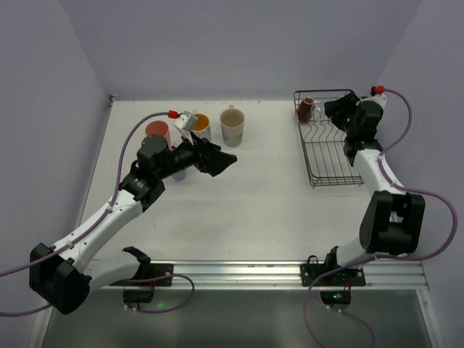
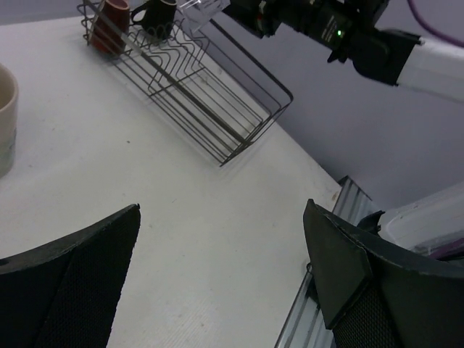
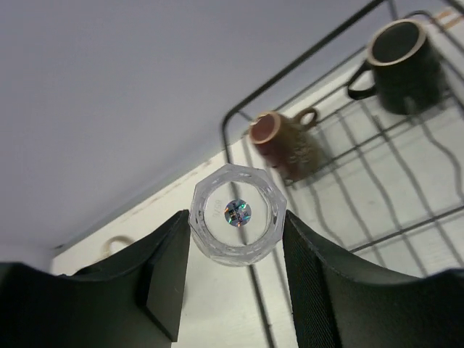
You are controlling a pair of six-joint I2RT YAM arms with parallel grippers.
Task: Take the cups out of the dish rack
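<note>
My right gripper [image 1: 335, 109] is shut on the clear glass [image 3: 236, 214], which lies on its side between its fingers [image 3: 170, 272] above the far end of the black wire dish rack [image 1: 333, 156]. A brown mug [image 3: 284, 145] and a dark mug [image 3: 402, 65] remain in the rack [image 3: 225, 130]. My left gripper [image 1: 220, 161] is open and empty over the table. The salmon-red tumbler [image 1: 157, 130], the dotted mug with orange inside [image 1: 200, 125] and the cream mug [image 1: 232, 125] stand on the table at far left. The left wrist view shows the rack [image 2: 217, 119] with both mugs.
The table is walled at the back and both sides. A metal rail [image 1: 290, 272] with both arm bases runs along the near edge. The cream mug's side [image 2: 6, 116] lies at the left edge of the left wrist view.
</note>
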